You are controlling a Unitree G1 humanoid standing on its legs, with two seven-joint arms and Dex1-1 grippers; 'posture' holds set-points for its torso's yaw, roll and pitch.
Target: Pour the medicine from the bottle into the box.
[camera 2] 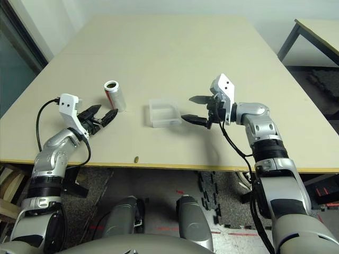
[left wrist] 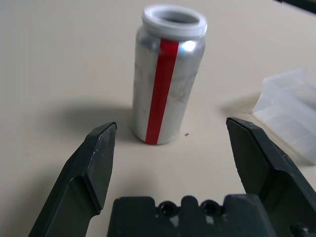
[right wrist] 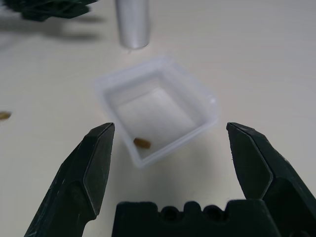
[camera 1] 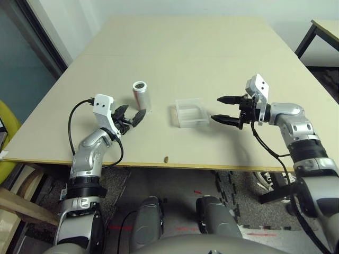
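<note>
On a beige table (camera 1: 212,53), the uncapped bottle (camera 1: 141,96), red-striped with no legible writing, stands beside the box (camera 1: 190,112); left gripper (camera 1: 131,116) and right gripper (camera 1: 223,109) both spread apart, empty

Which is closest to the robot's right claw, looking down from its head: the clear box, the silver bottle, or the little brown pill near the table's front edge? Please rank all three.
From the right claw:
1. The box, just beside its fingertips, toward the table's middle.
2. The pill, lying loose near the table's front edge.
3. The bottle, standing upright and uncapped beyond the box, by the left claw.
</note>
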